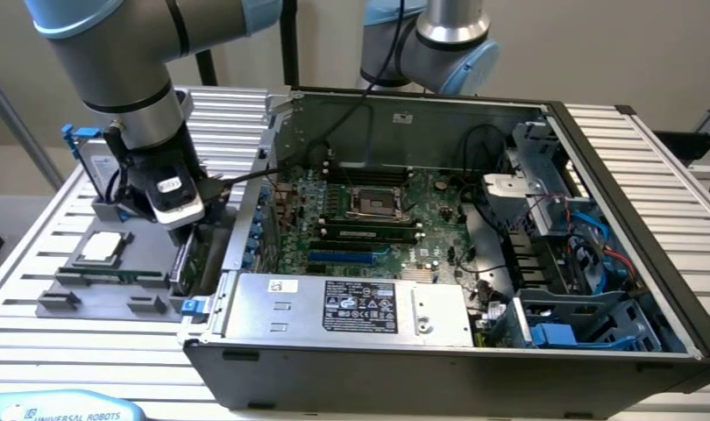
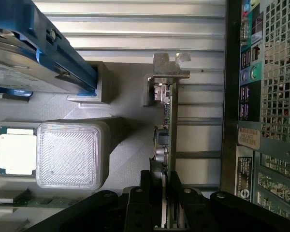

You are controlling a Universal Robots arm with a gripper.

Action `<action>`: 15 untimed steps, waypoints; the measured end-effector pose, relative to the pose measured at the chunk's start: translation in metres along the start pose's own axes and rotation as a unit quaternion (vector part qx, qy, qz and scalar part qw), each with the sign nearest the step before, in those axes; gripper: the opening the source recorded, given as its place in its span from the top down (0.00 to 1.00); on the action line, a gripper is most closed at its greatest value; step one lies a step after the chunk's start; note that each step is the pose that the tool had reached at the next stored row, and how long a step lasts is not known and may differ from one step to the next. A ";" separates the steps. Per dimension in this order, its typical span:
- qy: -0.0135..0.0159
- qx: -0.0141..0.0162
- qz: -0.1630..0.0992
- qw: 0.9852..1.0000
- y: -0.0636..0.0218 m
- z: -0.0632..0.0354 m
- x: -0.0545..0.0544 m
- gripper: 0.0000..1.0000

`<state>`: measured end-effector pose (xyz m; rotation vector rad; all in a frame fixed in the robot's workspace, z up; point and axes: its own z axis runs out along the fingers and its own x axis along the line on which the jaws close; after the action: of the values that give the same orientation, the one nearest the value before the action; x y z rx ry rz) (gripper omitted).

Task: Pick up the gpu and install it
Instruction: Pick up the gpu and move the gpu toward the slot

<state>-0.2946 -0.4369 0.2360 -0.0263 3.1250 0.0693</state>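
Note:
The gpu point(image 2: 166, 121) stands on edge, seen as a thin green board with its silver bracket point(image 2: 168, 72) at the far end. My gripper point(image 2: 163, 182) is shut on it, with one black finger pressed to each face of the card. In the exterior view the gripper point(image 1: 187, 230) hangs over the right side of the grey fixture point(image 1: 98, 285), right beside the open computer case point(image 1: 635, 263). The gpu point(image 1: 186, 263) reaches down below the fingers. Whether its lower edge rests in the fixture I cannot tell.
On the fixture are a silver hard drive in a blue frame point(image 1: 88, 153), a square CPU chip point(image 1: 103, 247) and a memory stick point(image 1: 110, 274). Inside the case lie the motherboard point(image 1: 367, 219) and power supply point(image 1: 355, 307). A second arm point(image 1: 443, 44) stands behind the case.

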 end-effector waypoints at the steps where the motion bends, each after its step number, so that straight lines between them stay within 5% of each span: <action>1: 0.000 0.000 -0.004 1.000 0.0000 0.0000 0.001 0.73; 15: -0.001 0.000 0.015 1.000 0.0000 0.0001 0.001 0.73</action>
<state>-0.2955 -0.4369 0.2360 0.0211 3.1244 0.0689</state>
